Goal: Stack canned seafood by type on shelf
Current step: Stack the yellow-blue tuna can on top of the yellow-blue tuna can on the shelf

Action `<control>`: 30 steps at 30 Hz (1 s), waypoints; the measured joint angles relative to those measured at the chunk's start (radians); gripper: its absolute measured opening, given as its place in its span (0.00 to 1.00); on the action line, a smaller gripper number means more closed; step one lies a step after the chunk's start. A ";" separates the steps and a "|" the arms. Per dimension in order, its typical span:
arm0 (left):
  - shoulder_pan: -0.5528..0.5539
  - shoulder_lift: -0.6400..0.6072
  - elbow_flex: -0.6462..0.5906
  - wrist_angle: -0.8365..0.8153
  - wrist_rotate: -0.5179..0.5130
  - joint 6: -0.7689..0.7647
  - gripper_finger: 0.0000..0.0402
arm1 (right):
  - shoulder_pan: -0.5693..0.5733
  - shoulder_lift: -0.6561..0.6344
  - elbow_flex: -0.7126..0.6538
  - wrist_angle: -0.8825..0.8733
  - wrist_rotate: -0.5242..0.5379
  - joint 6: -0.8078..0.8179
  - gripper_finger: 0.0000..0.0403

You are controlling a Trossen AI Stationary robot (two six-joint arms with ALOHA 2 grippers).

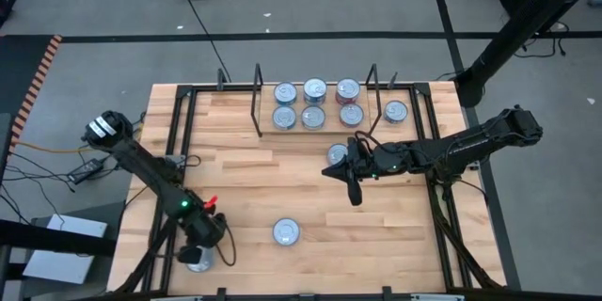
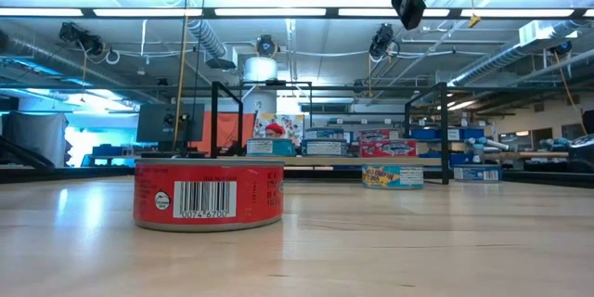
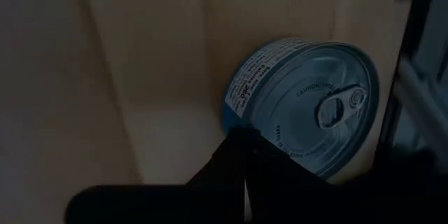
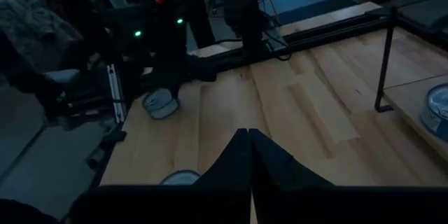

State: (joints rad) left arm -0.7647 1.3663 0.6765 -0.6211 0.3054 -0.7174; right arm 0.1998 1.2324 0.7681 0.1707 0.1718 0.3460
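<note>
Left pincer [image 1: 198, 258] (fingers closed) sits beside a tin [image 3: 308, 105] on the pale wooden table [image 1: 245, 198].

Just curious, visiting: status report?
Left fingers shut at rim of blue-labelled round silver tin. Right fingers shut, above mid-table. Six tins on light wooden shelf; red-labelled tin loose. Nothing in the way.

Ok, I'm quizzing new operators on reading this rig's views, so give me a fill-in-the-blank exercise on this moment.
1. In the high view, ___ tin lids show on the shelf between its two wire uprights.
2. The tin nearest the low camera has a ___ side label.
3. The right gripper hangs over the table with fingers shut, holding ___.
Missing words: six; red; nothing.
</note>
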 joint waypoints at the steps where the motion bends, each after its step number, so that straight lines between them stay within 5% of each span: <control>1: 0.017 0.000 0.000 0.006 -0.006 -0.007 0.00 | 0.000 0.000 0.000 0.000 -0.004 -0.006 0.01; 22: 0.614 0.003 -0.002 0.264 -0.387 0.092 0.00 | 0.000 -0.003 0.000 -0.001 -0.019 0.051 0.01; 30: 0.774 0.009 -0.049 0.584 -0.450 0.214 0.00 | 0.000 -0.003 0.001 -0.057 -0.035 0.078 0.01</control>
State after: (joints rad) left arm 0.0090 1.3753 0.6273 -0.0370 -0.1442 -0.5038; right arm 0.2001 1.2289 0.7689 0.1132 0.1368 0.4244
